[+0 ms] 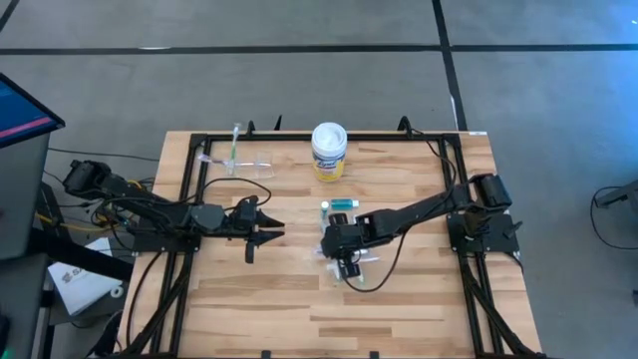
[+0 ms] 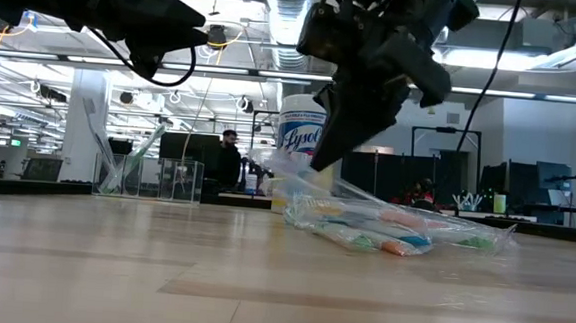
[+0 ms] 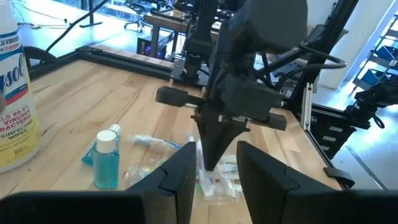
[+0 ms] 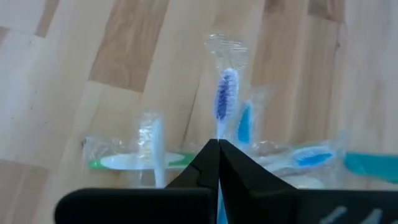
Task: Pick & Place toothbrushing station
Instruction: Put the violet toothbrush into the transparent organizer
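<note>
Several slim toothbrushes in clear wrappers lie in a pile (image 2: pixel 394 230) on the wooden table, right of its middle; the pile also shows in the high view (image 1: pixel 349 261). My right gripper (image 4: pixel 219 144) stands over the pile, pointing down, shut on a blue-bristled wrapped toothbrush (image 4: pixel 226 93). My left gripper (image 3: pixel 214 152) is open and empty, level above the table left of the pile (image 1: pixel 271 232), facing the right gripper. A small clear cup (image 1: pixel 261 165) stands at the far left beside a clear holder with a green toothbrush (image 1: pixel 234 145). My right gripper pinches the wrapped blue-bristled toothbrush between its two shut fingers, on its shaft just below the brush head (image 4: pixel 219 134). The fingers come from above, pointing down. In the low view the clear wrapper (image 2: pixel 285 171) at the fingertips stands above the table, and the rest runs down into the pile.
A white-lidded, yellow-labelled wipes tub (image 1: pixel 329 150) stands at the far middle. A small blue bottle (image 3: pixel 106 158) lies between the tub and the pile. A black frame (image 1: pixel 299 135) runs along the table's far edge and sides. Bare wood lies toward the near edge.
</note>
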